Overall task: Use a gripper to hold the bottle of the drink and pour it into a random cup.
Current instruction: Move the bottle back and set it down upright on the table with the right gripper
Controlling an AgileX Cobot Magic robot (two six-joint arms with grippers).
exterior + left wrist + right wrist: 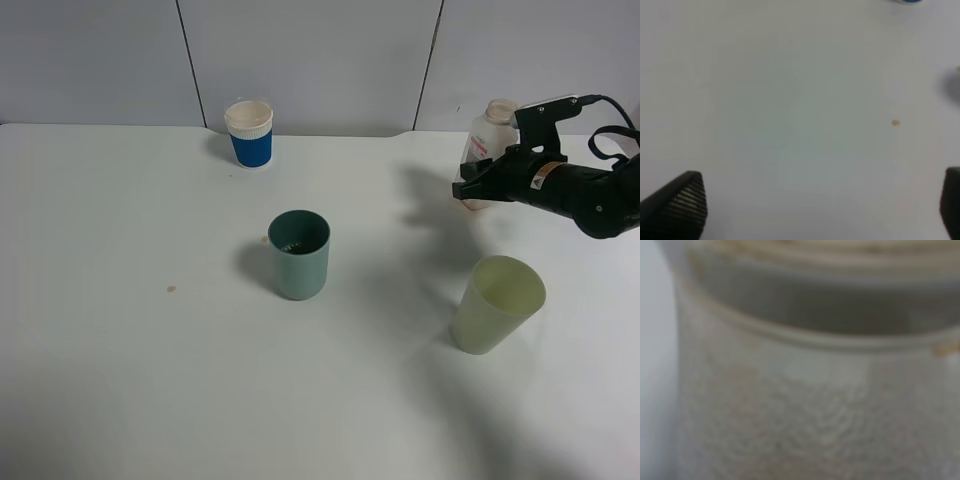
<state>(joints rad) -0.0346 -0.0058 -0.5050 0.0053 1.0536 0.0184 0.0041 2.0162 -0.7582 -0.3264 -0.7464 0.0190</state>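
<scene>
Clear squarish plastic bottle point(487, 135) sits clamped in the glossy black right end effector point(470, 188).

No text, brand or number can be read anywhere: the bottle of the drink point(487, 140) at the far right shows only a blurred label, too small to make out

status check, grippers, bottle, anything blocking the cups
Right gripper shut on bottle. Left gripper open, idle. Teal cup upright, nothing in the way.

Bright, soft shadows; wrist cams blurry.
</scene>
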